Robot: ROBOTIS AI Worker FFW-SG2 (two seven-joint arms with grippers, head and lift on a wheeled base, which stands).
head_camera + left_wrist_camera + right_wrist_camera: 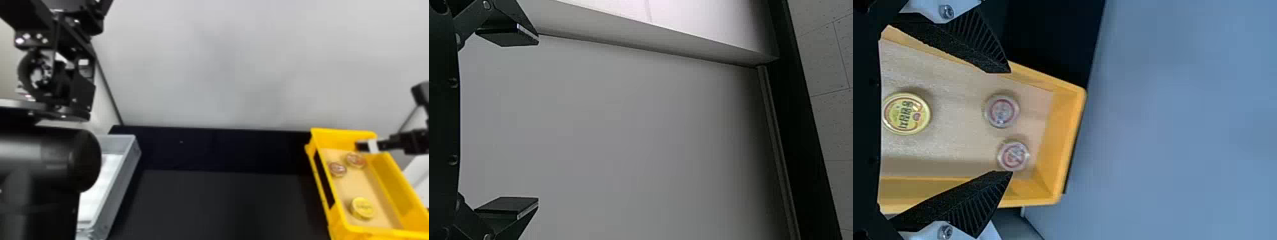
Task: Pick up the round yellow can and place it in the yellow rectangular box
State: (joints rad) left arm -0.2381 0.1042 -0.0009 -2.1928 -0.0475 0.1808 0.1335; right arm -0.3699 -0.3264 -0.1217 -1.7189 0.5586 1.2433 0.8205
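Round yellow can [363, 208]: there it is, inside your yellow rectangular box [383, 231], near end.
Your right gripper [367, 146]: empty, fingers spread above the box.
Your left gripper [538, 120]: empty too, fingers wide apart.
Far end: two reddish-topped tins [356, 160].

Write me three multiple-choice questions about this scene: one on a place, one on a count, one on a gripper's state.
1. Where is the round yellow can?
A) In the grey box
B) On the black table
C) In the yellow rectangular box

2. How many round cans lie in that box?
A) Three
B) One
C) Five

3. How are the right gripper's fingers?
A) Closed on the yellow can
B) Spread apart
C) Pressed together, empty

1: C, the can lies inside the yellow walls.
2: A, two smaller reddish cans join the yellow one.
3: B, a wide gap separates the fingertips.
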